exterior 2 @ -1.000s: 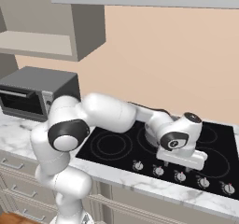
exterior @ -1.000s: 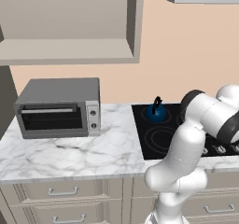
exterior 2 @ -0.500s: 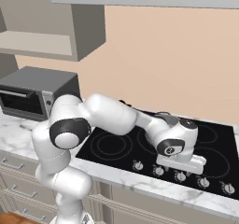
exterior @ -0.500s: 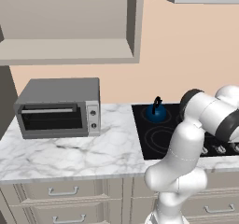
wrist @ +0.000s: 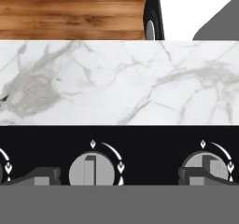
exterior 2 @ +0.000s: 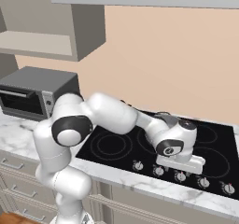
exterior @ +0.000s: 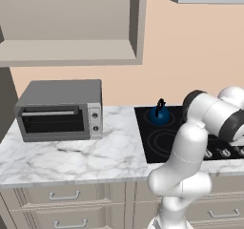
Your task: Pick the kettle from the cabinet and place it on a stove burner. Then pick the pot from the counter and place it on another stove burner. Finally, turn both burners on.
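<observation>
Over the front edge of the flat black glass cooktop (exterior 2: 122, 158), my claw (exterior 2: 179, 164) hangs nose-down above the row of small round grey knobs (exterior 2: 158, 171), spread as wide as it goes and pinching nothing. Through my hand camera, my two dark fingertips (wrist: 43, 175) rise at 7 and 5 o'clock. The nearer knob (wrist: 91, 171) stands between them, a little toward the 7 o'clock one, and a second knob (wrist: 205, 169) sits behind the 5 o'clock tip. The small round dark-blue kettle with the black arched handle (exterior: 160, 114) sits on the burner at 10 o'clock on the cooktop, well apart from my claw. I take the step to be turning a burner on. To do it well, I would first slide toward 9 o'clock in my hand view until the knob's raised bar, now pointing to 12, lies dead centre between my tips. Then I would drop straight down until the pads flank the bar, close firmly, and roll my wrist along the white arc, which seems to run from 12 round to 3 o'clock. I should keep the turning axis on the knob's centre so the tips do not slip off. I must also be sure this knob feeds the kettle's burner, which I cannot read from the markings. Beyond the knobs, the white marble worktop with grey veins (wrist: 116, 78) runs across at 12 o'clock.
</observation>
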